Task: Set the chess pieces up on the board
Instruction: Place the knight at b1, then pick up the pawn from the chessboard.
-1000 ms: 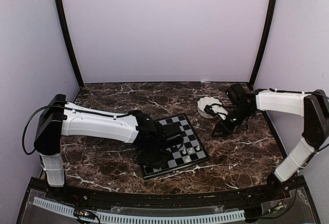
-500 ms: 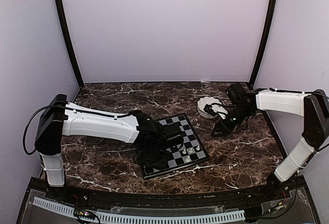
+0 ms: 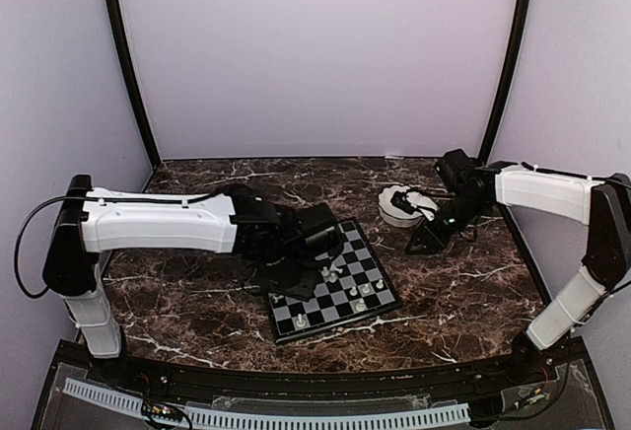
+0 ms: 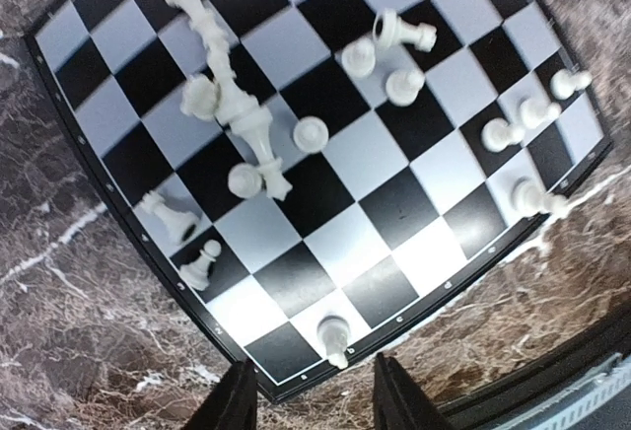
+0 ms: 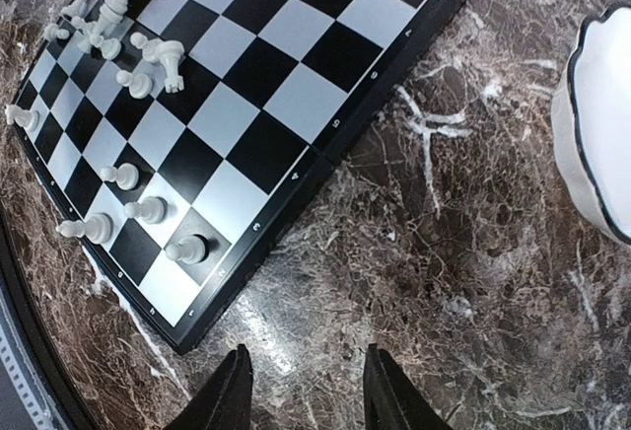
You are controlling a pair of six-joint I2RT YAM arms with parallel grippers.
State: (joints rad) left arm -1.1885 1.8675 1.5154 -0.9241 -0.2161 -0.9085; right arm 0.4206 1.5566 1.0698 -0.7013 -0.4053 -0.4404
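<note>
The board lies at mid-table, black and silver-grey checks. Cream-white chess pieces are spread over it: a tangled heap of fallen ones, a few upright pawns, and one lone piece standing on an edge square. My left gripper hangs open above the table just outside that edge, nothing between its fingers; in the top view the left gripper sits over the board's left side. My right gripper is open and empty over bare marble between board and bowl, with upright pawns along the near edge.
A white scalloped bowl stands right of the board, its rim at the right wrist view's edge. The right gripper hovers just beside it. Dark veined marble surrounds the board; purple walls enclose the table.
My left gripper has opened, leaving a piece standing on the board's near-left edge square, and has lifted away towards the back left. The right arm shifted slightly towards the bowl.
</note>
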